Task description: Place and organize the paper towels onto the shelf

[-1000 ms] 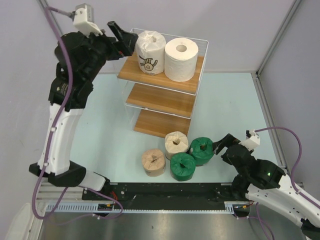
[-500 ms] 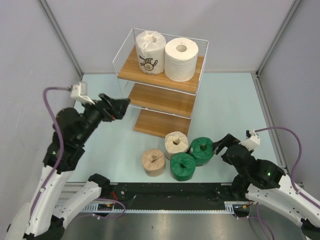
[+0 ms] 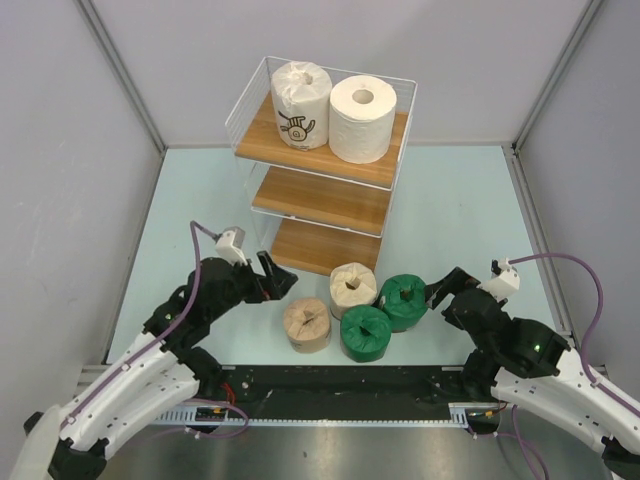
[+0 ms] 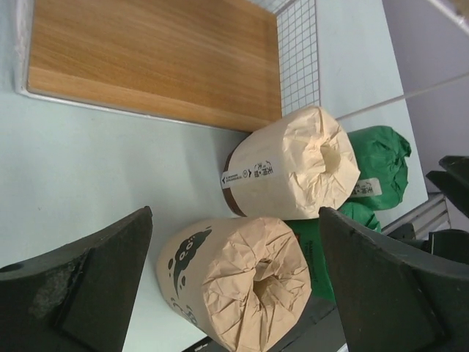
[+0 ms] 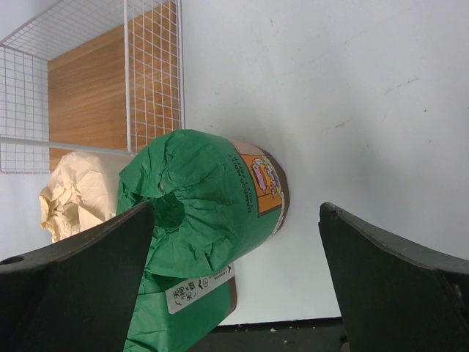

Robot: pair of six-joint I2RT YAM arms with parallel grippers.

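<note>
Top view: shelf (image 3: 320, 195) at 12 o'clock carried two white rolls (image 3: 362, 118). Four wrapped rolls (image 3: 353, 290) sat loose on counter (image 3: 460, 210) at 6.

Left wrist: left hand (image 4: 234, 220) wide open, empty, framing tan roll (image 4: 234, 282), likely for pickup.

Right wrist: right hand (image 5: 236, 209) equally spread, empty, facing green roll (image 5: 198, 198).

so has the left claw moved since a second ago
Yes. The left claw came down from the top of the shelf to the table at its foot, beside a tan roll.
</note>
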